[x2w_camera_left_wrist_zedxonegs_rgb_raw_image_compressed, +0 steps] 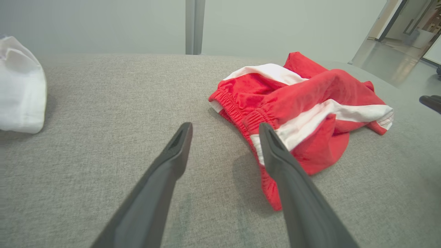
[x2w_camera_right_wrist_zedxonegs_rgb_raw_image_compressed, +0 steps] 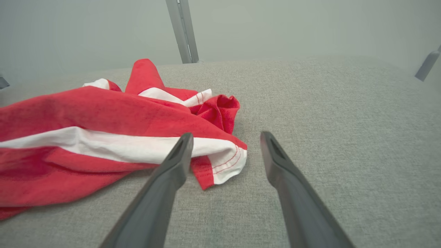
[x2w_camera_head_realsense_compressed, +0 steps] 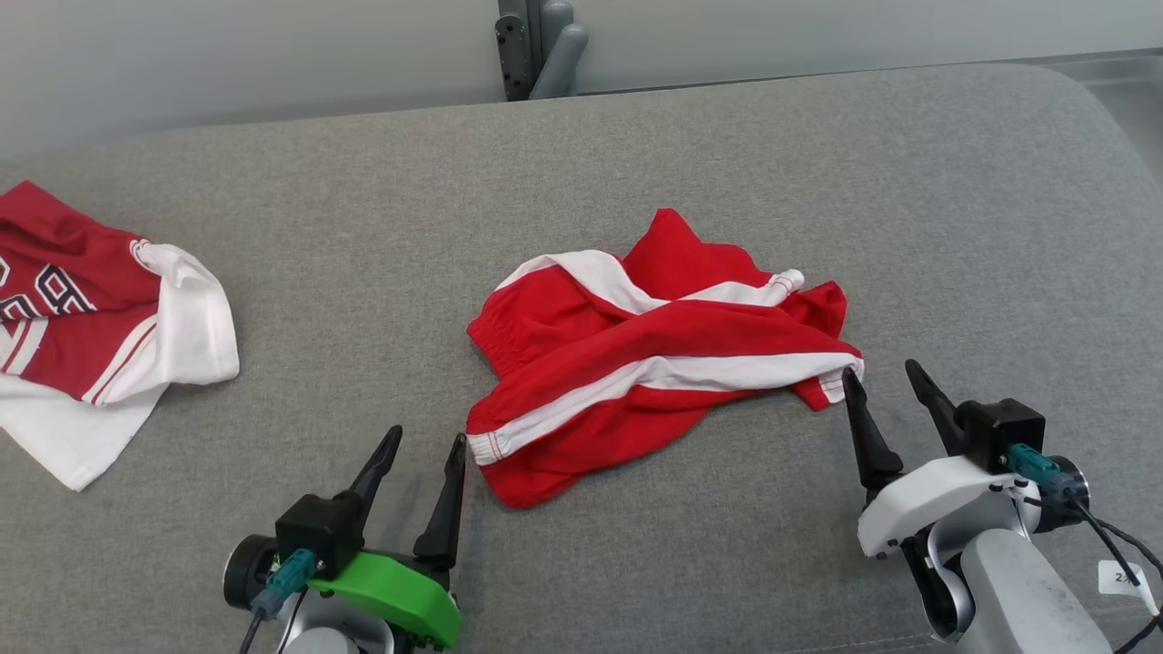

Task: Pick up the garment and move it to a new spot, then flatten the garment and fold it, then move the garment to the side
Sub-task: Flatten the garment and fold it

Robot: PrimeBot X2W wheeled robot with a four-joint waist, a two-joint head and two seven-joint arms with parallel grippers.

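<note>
Crumpled red-and-white fabric shorts (x2w_camera_head_realsense_compressed: 654, 363) lie mid-frame on the grey fabric-covered desk (x2w_camera_head_realsense_compressed: 727, 163). Left pincer (x2w_camera_head_realsense_compressed: 427, 438) sits just beside their lower-left corner and right pincer (x2w_camera_head_realsense_compressed: 879, 368) just beside the right hem. Both are spread apart and empty.

Green-shelled left pincer (x2w_camera_head_realsense_compressed: 427, 434), white-shelled right pincer (x2w_camera_head_realsense_compressed: 880, 367), teal plugs (x2w_camera_head_realsense_compressed: 1031, 459), possibly numbered tag (x2w_camera_head_realsense_compressed: 1125, 576).

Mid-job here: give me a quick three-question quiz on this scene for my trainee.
1. True or false: the left gripper is clamped on the red shorts.
2. What lies at the far left of the grey cushion? A) a red and white jersey B) a folded towel C) a shoe
3. Fill in: the right gripper has its jaws ____.

Key: 1 false, it is open beside them; 2 A; 3 open.
</note>
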